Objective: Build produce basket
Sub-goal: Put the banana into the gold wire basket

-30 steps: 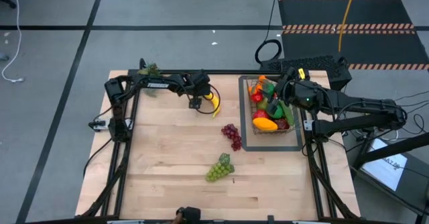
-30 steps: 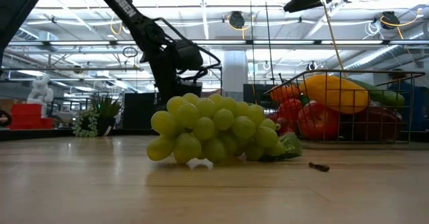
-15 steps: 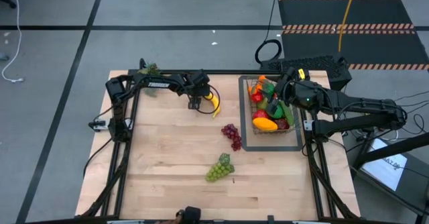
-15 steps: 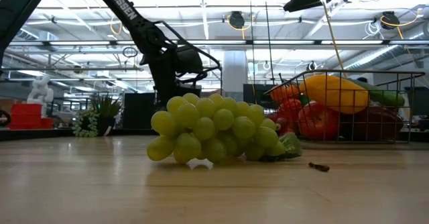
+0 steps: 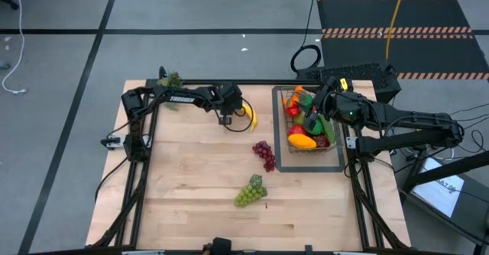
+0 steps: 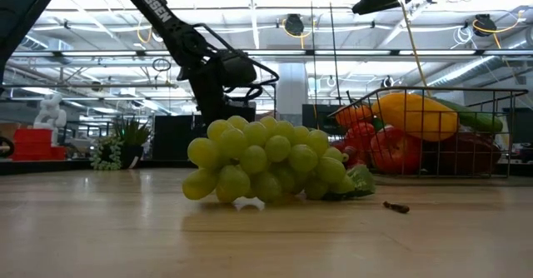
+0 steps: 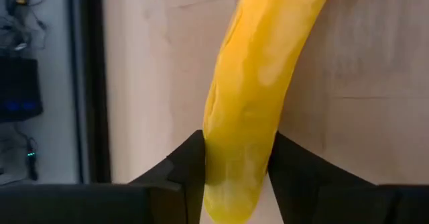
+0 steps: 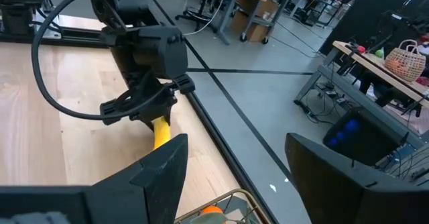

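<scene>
Wooden table (image 5: 183, 179), seen from above. Left gripper (image 5: 231, 111), at the far edge, has its fingers (image 7: 184, 167) pressed on the banana (image 7: 258, 76) (pickup step, lift next). Grapes lie mid-table. Right gripper (image 5: 312, 110) hangs half-open and empty over the basket (image 5: 339, 150), which already holds produce (image 5: 302, 140).

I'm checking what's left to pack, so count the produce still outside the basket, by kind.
Banana: 1
Purple grapes: 1 bunch
Green grapes: 1 bunch
Total: 3
</scene>
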